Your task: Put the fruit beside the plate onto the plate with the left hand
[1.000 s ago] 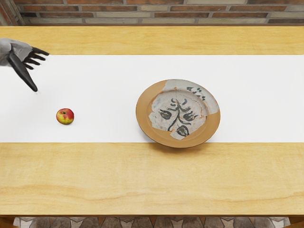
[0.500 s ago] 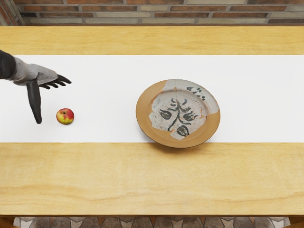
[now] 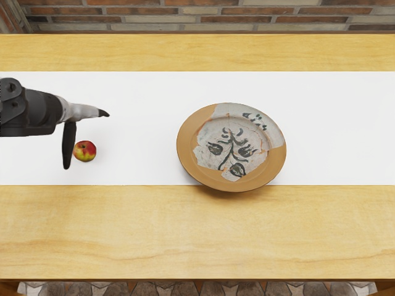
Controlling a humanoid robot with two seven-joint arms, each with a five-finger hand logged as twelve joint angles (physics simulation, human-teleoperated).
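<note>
Red-and-yellow apple [image 3: 84, 150] is lying on the white runner [image 3: 142, 123], well left of the plate [image 3: 187, 151]. Left hand [image 3: 79, 114] is hovering just behind it, fingers spread and gripping nothing, thumb [image 3: 66, 148] hanging just beside the apple's left side. Small, round, firm and probably light, it is likely to roll. Wrapping its widest middle, thumb opposing fingers, is looking safest.

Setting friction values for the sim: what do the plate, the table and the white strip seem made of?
Plate: likely glazed earthenware; ochre rim, patchy grey centre, dark brushed motif. Table: light wood, visible grain, matte finish. White strip: plain, flat, no texture; cloth or paper, cannot tell.
</note>
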